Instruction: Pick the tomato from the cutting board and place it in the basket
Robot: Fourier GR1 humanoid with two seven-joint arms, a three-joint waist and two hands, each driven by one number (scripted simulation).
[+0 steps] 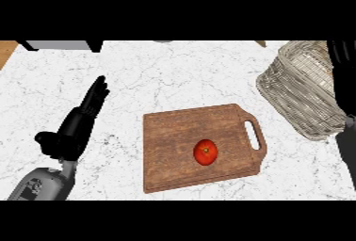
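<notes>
Tomato (205, 152) lay near the middle of the wooden cutting board (173, 136), well apart from the wicker basket (299, 94) at far right, while the left hand (82, 123) lay at left with fingers straight and the right hand (342, 70), cut by the right edge beside the basket, showed no readable finger state.

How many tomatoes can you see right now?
1. The tomato lies near the middle of the board. None shows in the basket at right, but its inside is only partly visible.
</notes>
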